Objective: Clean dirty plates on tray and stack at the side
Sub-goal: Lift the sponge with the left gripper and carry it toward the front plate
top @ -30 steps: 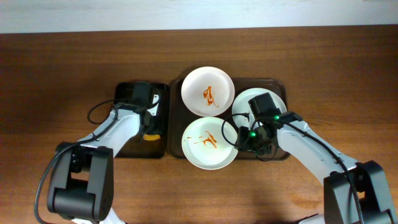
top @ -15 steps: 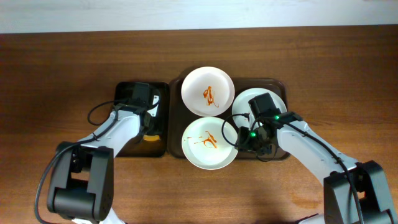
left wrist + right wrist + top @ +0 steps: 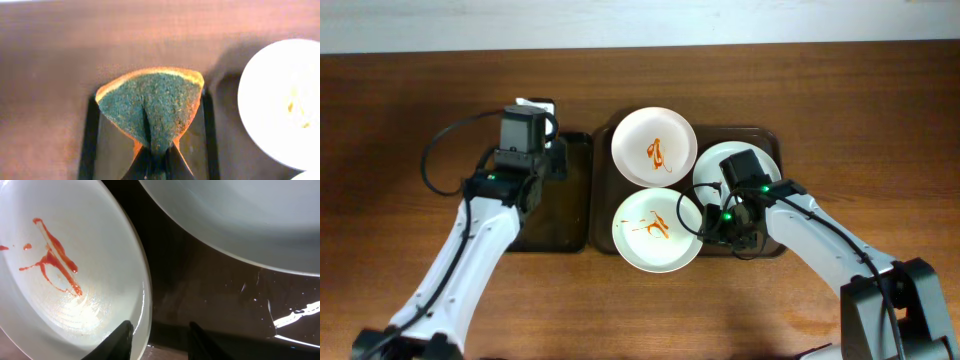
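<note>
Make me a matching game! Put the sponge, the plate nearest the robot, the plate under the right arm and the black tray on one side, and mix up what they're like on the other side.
Things:
1. sponge
2. nearest plate
3. plate under the right arm
4. black tray

What they're like:
A. no sauce on the part that shows
B. lies left of the brown tray
C. pinched in the left gripper
D. orange squiggles inside

Pairs: 1-C, 2-D, 3-A, 4-B
</note>
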`<state>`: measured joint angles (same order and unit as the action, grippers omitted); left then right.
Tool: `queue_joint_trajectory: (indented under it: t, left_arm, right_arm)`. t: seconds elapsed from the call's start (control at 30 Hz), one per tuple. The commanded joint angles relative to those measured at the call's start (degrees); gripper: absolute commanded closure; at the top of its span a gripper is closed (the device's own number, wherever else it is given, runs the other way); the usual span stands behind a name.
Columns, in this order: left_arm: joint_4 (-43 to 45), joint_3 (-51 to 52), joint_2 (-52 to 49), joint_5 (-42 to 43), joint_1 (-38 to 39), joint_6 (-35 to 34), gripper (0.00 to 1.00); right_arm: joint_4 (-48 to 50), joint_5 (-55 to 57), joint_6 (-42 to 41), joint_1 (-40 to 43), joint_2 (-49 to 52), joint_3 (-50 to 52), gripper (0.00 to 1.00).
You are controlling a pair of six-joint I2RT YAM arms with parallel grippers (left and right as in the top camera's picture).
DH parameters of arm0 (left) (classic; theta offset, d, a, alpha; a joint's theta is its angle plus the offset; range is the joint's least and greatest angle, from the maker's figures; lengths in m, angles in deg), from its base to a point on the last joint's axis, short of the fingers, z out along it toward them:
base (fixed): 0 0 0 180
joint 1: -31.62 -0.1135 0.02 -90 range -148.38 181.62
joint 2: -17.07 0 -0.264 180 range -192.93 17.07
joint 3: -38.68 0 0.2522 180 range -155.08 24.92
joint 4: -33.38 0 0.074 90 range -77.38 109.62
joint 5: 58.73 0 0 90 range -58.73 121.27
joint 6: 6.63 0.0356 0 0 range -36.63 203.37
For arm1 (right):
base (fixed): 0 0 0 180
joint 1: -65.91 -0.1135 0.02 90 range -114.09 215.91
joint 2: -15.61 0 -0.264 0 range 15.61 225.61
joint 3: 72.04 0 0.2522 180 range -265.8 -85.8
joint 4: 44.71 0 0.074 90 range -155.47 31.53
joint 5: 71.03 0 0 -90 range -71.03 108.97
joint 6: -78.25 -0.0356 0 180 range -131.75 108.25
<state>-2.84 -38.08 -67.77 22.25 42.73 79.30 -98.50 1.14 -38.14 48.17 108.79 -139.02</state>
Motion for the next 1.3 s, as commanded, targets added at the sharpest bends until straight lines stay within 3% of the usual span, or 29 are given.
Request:
queue_joint_trajectory:
  t: [0.0,0.33,0.5,0.97,1.1,1.17,1.23,1.27]
  left_arm:
    - [4.70,-1.25,3.02,-1.99,-0.42,0.28,1.00]
    - [11.52,-1.25,6.75,-2.82,-0.42,1.14,1.00]
    - [11.52,-1.25,9.55,-2.82,-0.42,1.14,1.00]
    - [7.30,-1.22,9.60,-2.82,-0.42,1.11,1.00]
    - [3.50,-1.22,9.60,-2.82,-0.39,1.11,1.00]
    - [0.59,-1.20,9.60,-2.80,-0.39,1.09,1.00]
    - [-3.32,-0.79,9.49,-2.78,-0.39,1.09,1.00]
    - [-5.66,-0.79,9.25,-2.54,-0.39,1.09,1.00]
  right_arm:
    - [0.00,1.18,-0.07,-0.63,0.11,-0.70,0.63]
    - [0.66,2.08,-0.04,-0.63,0.11,-0.70,0.63]
    - [0.76,3.58,-0.07,-0.63,0.11,-0.70,0.59]
    - [1.11,3.52,-0.07,-0.66,0.11,-0.70,0.59]
    - [1.99,3.50,-0.07,-0.66,0.11,-0.70,0.50]
    - [2.19,3.50,-0.07,-0.66,0.11,-0.70,0.34]
    - [2.58,3.50,-0.07,-0.66,0.11,-0.70,0.02]
    - [2.64,3.50,-0.07,-0.66,0.11,-0.70,0.02]
